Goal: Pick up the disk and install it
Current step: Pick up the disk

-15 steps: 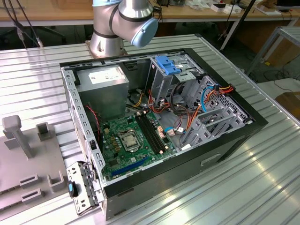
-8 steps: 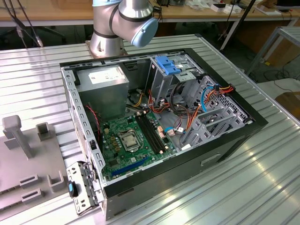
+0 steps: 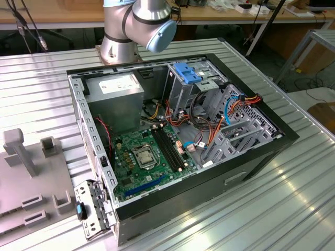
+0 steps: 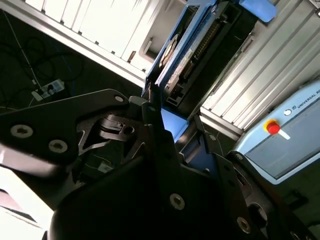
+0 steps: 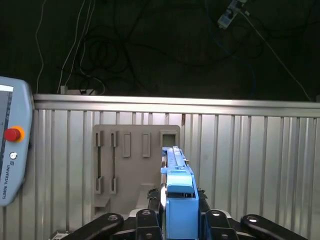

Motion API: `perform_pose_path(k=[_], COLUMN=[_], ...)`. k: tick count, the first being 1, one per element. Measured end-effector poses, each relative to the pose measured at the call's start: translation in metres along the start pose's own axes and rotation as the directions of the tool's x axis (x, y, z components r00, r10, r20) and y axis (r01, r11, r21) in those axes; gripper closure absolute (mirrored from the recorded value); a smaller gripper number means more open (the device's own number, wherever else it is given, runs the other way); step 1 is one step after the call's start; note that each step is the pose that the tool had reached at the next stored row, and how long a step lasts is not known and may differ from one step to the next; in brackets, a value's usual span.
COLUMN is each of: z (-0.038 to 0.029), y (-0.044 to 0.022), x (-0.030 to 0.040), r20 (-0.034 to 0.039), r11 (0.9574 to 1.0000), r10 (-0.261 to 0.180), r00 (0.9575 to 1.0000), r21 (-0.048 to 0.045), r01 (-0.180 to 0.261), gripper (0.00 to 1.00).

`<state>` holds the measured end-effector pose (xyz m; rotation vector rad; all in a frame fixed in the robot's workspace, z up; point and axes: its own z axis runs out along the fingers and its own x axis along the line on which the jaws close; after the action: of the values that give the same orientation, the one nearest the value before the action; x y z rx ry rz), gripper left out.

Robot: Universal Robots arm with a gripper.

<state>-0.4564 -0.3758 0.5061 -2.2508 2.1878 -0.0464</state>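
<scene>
The ribbed metal bench [image 3: 293,209] carries an open computer case [image 3: 251,167], with a grey fixture plate [image 3: 31,183] lying beside it at the exterior view's left. In the first wrist view the disk [image 5: 178,200] — grey metal framed by blue rails — hangs edge-on above that plate, off the bench. The tool [image 5: 178,222] pinches it between two black fingers [image 5: 150,220].

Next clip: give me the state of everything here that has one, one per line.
the disk: gripped edge-on, held clear of the grey fixture plate, not installed.
gripper: fingers shut on the disk.
computer case: lying on its side, side panel off, interior exposed.
</scene>
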Motion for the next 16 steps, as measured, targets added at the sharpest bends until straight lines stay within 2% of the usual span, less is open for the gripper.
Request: perform_pose_path(k=[3, 5, 6, 8, 10, 12, 14, 16], z=[-0.0173, -0.0225, -0.0274, -0.0289, -0.0291, -0.0291, -0.0289, -0.0285], y=[-0.0004, -0.0005, -0.0006, -0.0008, -0.0011, -0.0043, -0.0107, -0.0263], x=[0.0004, 0.0004, 0.0005, 0.0005, 0.0006, 0.0006, 0.0008, 0.0013], r20=[0.0, 0.0, -0.0001, -0.0009, -0.0103, -0.011, -0.0111, -0.0105], r11=[1.0, 1.0, 1.0, 1.0, 1.0, 1.0, 1.0, 1.0], r10=[0.0, 0.0, 0.0, 0.0, 0.0, 0.0, 0.0, 0.0], r00=[1.0, 1.0, 1.0, 1.0, 0.9999, 0.9999, 0.9999, 0.9999], r21=[-0.0001, 0.0, -0.0002, 0.0, -0.0002, -0.0003, -0.0004, -0.0003], r01=[0.0, 0.0, 0.0, 0.0, 0.0, 0.0, 0.0, 0.0], gripper=[0.63, 0.63, 0.63, 0.63, 0.63, 0.63, 0.63, 0.63])
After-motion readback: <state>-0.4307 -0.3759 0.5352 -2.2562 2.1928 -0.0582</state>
